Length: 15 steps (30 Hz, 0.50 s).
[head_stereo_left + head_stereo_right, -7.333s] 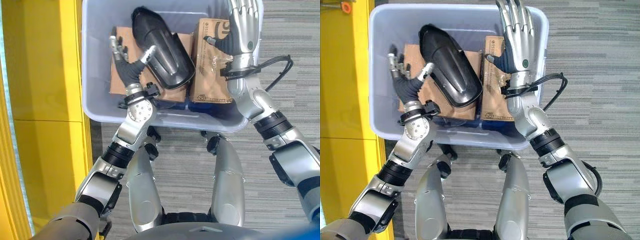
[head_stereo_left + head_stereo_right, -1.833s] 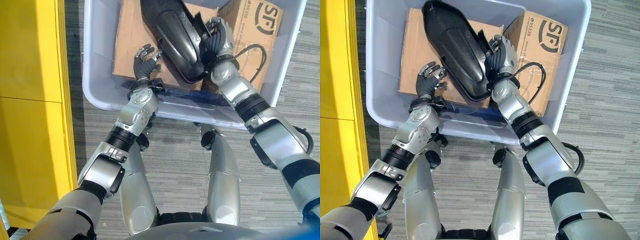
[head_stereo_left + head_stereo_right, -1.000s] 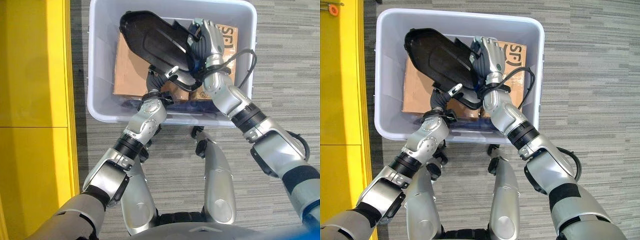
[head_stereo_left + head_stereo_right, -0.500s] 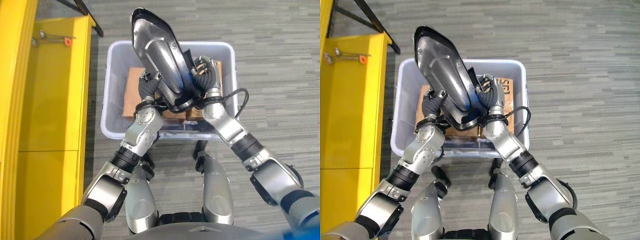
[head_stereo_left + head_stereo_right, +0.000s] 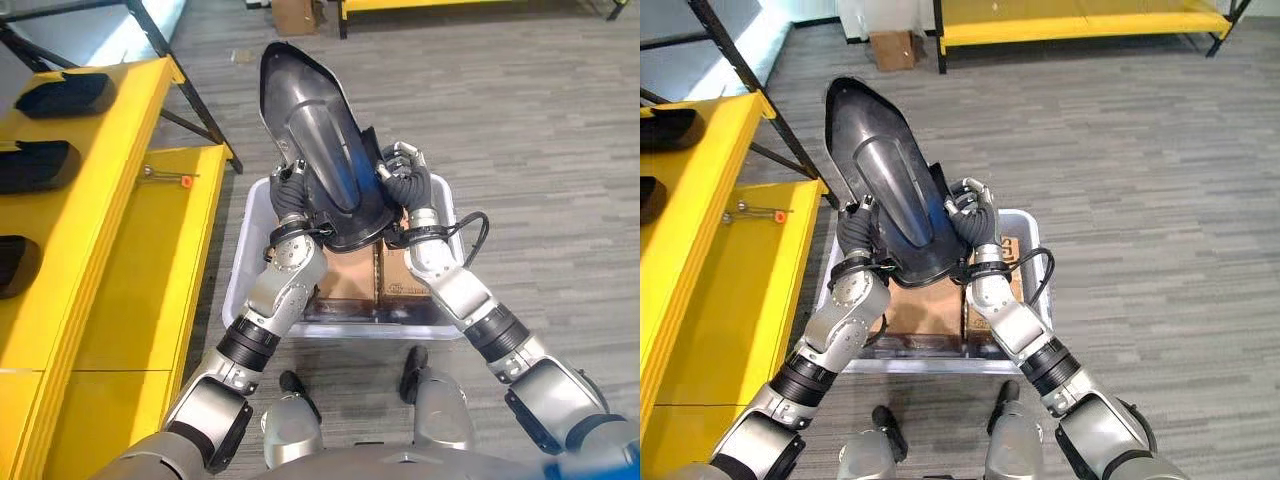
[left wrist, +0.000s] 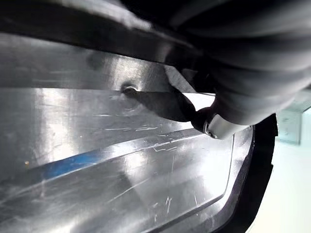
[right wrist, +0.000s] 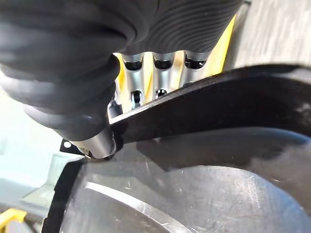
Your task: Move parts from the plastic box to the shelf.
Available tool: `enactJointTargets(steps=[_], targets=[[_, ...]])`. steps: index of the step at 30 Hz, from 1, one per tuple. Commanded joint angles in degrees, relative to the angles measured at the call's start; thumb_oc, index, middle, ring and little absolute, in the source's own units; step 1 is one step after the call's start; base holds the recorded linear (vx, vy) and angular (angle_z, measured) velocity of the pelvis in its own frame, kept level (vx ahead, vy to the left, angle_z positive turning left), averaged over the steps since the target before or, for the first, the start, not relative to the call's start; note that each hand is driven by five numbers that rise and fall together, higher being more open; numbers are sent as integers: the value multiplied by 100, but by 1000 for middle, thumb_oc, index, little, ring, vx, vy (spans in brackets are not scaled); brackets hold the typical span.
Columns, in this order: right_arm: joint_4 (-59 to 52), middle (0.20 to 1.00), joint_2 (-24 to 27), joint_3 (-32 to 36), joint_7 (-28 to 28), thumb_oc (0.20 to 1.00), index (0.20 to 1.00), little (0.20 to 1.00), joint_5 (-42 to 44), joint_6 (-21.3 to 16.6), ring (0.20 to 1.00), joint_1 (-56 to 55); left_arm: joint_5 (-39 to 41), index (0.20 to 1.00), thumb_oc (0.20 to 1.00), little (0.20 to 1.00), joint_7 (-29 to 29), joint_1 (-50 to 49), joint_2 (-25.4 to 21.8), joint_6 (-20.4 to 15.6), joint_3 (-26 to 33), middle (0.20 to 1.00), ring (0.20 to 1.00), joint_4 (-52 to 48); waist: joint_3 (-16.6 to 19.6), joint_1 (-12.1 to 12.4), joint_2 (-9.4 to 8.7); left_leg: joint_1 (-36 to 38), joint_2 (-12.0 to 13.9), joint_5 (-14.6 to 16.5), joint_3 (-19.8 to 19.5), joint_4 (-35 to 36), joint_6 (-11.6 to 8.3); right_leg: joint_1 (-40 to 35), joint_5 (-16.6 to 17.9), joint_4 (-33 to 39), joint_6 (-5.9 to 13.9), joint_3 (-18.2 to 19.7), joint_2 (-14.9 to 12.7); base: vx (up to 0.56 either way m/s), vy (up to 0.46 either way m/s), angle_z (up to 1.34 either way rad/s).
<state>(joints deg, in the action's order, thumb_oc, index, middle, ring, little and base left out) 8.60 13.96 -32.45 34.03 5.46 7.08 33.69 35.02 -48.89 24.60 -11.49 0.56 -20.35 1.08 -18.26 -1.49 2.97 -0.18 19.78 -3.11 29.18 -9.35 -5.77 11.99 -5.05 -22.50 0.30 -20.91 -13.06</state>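
The yellow shelf (image 5: pixel 100 230) is the biggest thing here, off to the outer side of the left hand, with a few dark parts (image 5: pixel 65 93) already sitting on its upper level and a small orange-tipped tool (image 5: pixel 165 177) lying on the lower yellow surface. Grey striped floor (image 5: pixel 1140 150) all around.

Next down is the plastic box (image 5: pixel 238 282), pale and translucent, sitting on the floor directly underneath both hands. Inside it, below the wrists, are cardboard boxes (image 5: pixel 925 308) side by side.

Then the part itself: a big dark shell-shaped cover (image 5: pixel 320 165) with a shiny grey raised middle and a black rim. It's up in the air, clear of the box, held between the two hands with its narrow end pointing away from the robot.

The left hand (image 5: pixel 289 192) is on the cover's left edge; in its wrist view the thumb (image 6: pixel 214 124) is pressed onto the shiny inner face, with the edge pinched in the grip. The right hand (image 5: pixel 973 214) is clamped on the opposite edge, and its wrist view shows the fingers (image 7: pixel 160 68) behind the black rim and the thumb (image 7: pixel 95 143) on the near side, so it's pinching the rim.

Far behind the hands there's a small cardboard carton (image 5: pixel 890 45) next to another yellow shelf (image 5: pixel 1080 25).
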Motion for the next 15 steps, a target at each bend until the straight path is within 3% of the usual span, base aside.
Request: enactJointTargets(steps=[1, 3, 5, 6, 10, 11, 14, 15], targets=[[-675, 200, -434, -306, -412, 200, 200, 200, 334, 36, 200, 116, -608, 200, 200, 200, 44, 228, 189, -264, -93, 200, 200, -750, 105, 18, -204, -279, 783, -660, -356, -488, -466, -896, -579, 785, 194, -142, 214, -30, -62, 5], [-820, 200, -401, -374, -269, 200, 200, 200, 412, 125, 200, 85, -558, 200, 200, 200, 164, 273, 248, -214, -137, 200, 200, -739, 120, -80, -236, -303, 704, -485, -70, -640, -441, -976, -533, 962, 248, -318, 205, -203, -40, 28], [-810, 200, -333, -408, -138, 200, 200, 200, 398, -29, 200, 74, -467, 200, 200, 200, 356, 324, 194, -249, -190, 200, 200, -714, 126, -108, -234, -285, 406, -188, 102, -710, -334, -937, -501, 952, 286, -448, 175, -312, 33, 84], [-705, 200, -229, -395, -235, 200, 200, 200, 454, -242, 200, 69, -437, 200, 200, 200, 505, 275, 47, -396, -268, 200, 200, -672, 114, -47, -171, -448, -15, -104, 17, -895, -284, -1018, -443, 1044, 268, -449, 276, -227, 86, 88], [-582, 200, -226, -379, -479, 200, 200, 200, 553, -98, 200, 38, -525, 200, 200, 200, 694, 217, -15, -362, -240, 200, 200, -655, 226, 27, -158, -266, -356, 293, -20, -502, -3, -1194, -291, 1210, 348, -483, 205, -81, 222, 53], [-495, 200, -267, -384, -482, 200, 200, 200, 671, 11, 200, -25, -476, 200, 200, 200, 841, 179, -23, -234, -239, 200, 200, -700, 334, 97, -141, -136, -543, 407, -96, -247, 91, -1287, -97, 1346, 489, -502, 78, -13, 315, 25], [-387, 200, -319, -380, -522, 200, 200, 200, 741, 40, 200, -87, -482, 200, 200, 200, 984, 161, -3, -70, -239, 200, 200, -721, 414, 149, -118, 5, -693, 400, -146, 28, 152, -1318, 99, 1443, 661, -521, -73, -8, 269, 28], [-244, 200, -483, -411, -462, 200, 200, 200, 676, 22, 200, -166, -520, 200, 200, 200, 1107, 221, 11, 144, -315, 200, 200, -702, 505, 246, -94, 284, -904, 321, -206, 559, 227, -1299, 535, 1574, 964, -594, -442, -28, 317, 26]])
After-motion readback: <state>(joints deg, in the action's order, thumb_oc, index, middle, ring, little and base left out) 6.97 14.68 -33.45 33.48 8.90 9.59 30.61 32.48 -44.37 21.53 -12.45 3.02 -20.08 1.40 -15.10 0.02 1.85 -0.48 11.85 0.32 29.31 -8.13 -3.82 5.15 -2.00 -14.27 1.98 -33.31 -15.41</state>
